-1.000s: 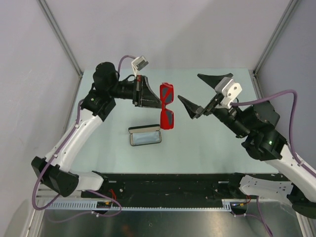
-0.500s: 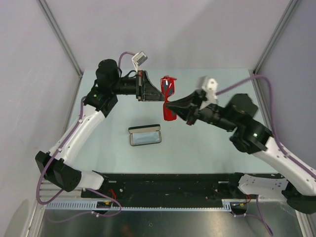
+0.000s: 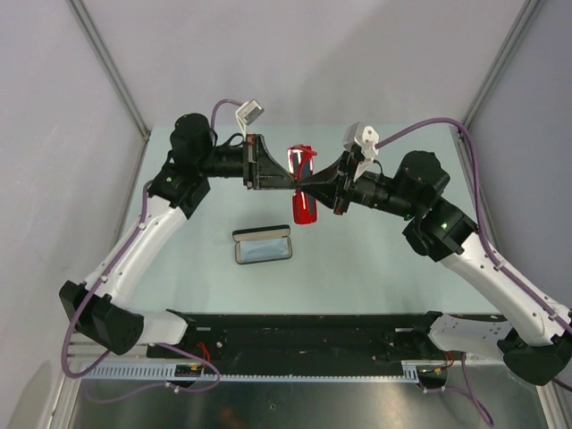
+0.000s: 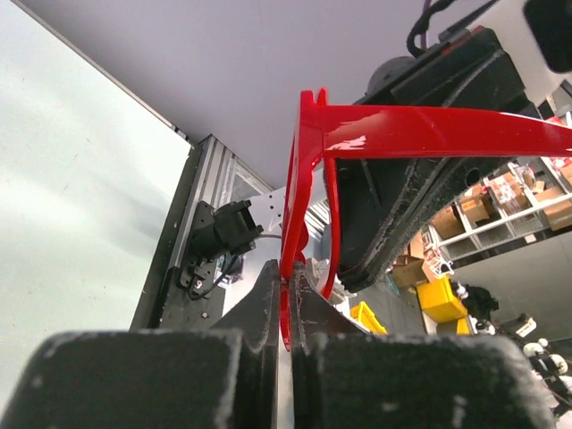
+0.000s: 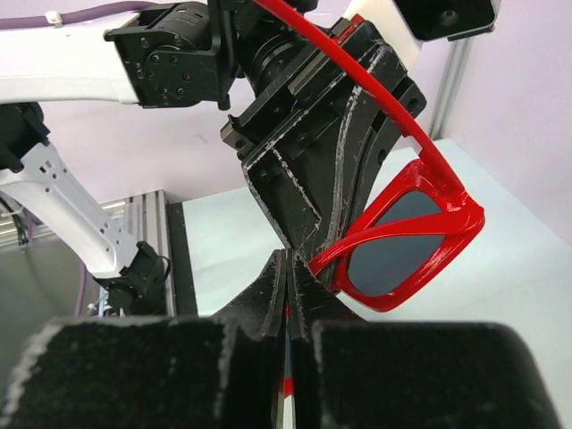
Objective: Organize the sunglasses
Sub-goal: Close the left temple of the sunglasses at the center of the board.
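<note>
The red sunglasses hang in the air above the middle of the table, between both arms. My left gripper is shut on the frame; the left wrist view shows the red rim pinched between its tips, with a temple arm running off to the right. My right gripper comes in from the right, shut, its tips meeting the left fingers. A strip of red shows inside its jaws. One dark lens sits just right of those tips.
An open black glasses case lies on the pale green table, below and left of the sunglasses. Grey walls with metal posts stand on both sides. The arm bases and a black rail run along the near edge.
My right gripper, open and off to the right a second ago, has swung left to the sunglasses and shut on them. The sunglasses have turned, with the lower lens now edge-on. The left gripper keeps its hold.
</note>
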`<action>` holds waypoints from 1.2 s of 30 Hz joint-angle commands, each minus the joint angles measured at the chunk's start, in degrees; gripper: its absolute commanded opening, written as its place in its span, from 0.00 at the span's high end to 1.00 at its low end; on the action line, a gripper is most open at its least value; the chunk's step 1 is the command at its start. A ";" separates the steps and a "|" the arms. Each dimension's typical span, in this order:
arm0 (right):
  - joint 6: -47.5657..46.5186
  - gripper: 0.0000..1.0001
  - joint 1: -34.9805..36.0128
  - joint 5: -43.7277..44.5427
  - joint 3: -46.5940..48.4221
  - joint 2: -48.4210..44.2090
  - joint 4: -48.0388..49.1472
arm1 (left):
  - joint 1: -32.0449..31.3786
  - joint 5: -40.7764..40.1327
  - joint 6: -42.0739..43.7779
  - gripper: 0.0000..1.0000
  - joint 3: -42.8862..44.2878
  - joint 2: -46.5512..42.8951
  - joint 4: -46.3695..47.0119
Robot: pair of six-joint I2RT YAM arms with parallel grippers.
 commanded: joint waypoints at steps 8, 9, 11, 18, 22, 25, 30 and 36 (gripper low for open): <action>2.70 1.00 -2.30 -4.85 1.07 -0.18 3.47 | 0.10 1.98 5.16 1.00 0.70 -5.63 1.91; 3.31 1.00 -2.39 -4.77 1.07 -0.62 4.86 | 0.10 1.80 5.25 0.99 0.26 -5.63 1.91; 5.07 0.95 -2.74 -3.02 1.07 -2.54 6.45 | 0.10 1.89 6.47 1.00 -0.27 -5.72 2.08; 11.05 0.91 -7.48 -2.30 2.03 -5.37 14.64 | 0.10 1.63 15.88 1.00 -4.83 -10.89 2.00; 10.87 0.91 -7.05 -7.73 7.21 -3.00 12.26 | 0.10 1.45 16.85 1.00 -5.80 -12.13 2.00; 10.09 0.92 -4.16 -10.64 10.29 0.34 9.98 | 0.01 1.45 16.15 1.00 -6.42 -11.17 1.91; 3.67 0.92 3.57 -8.73 18.38 7.36 0.49 | -0.61 1.71 16.50 0.99 -8.35 -10.55 2.00; 2.00 0.92 4.29 -8.72 19.97 9.49 -3.64 | -0.43 0.49 16.59 1.00 -9.15 -10.38 2.00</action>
